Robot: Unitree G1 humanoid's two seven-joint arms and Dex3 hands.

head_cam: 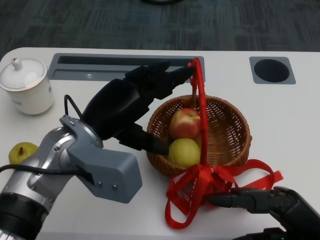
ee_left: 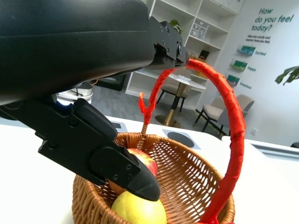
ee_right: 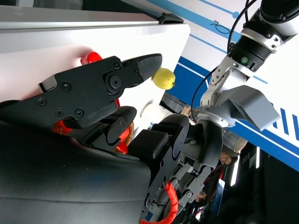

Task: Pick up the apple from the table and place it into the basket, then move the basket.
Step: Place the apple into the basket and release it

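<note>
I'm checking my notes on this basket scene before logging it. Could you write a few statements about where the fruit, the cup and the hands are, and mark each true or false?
1. The round woven wicker basket with the red-wrapped handle holds two fruits, a red-and-yellow apple and a yellow-green apple. True.
2. The left hand reaches its fingers to the top of the red handle. True.
3. The white lidded ceramic cup stands inside the basket. False: it stands on the white table, apart from the basket, on the left-hand side.
4. The right hand holds an apple. False: it lies low by the red ribbon bow, with no fruit in it.
5. A small yellow-green fruit lies on the table outside the basket. True.
</note>
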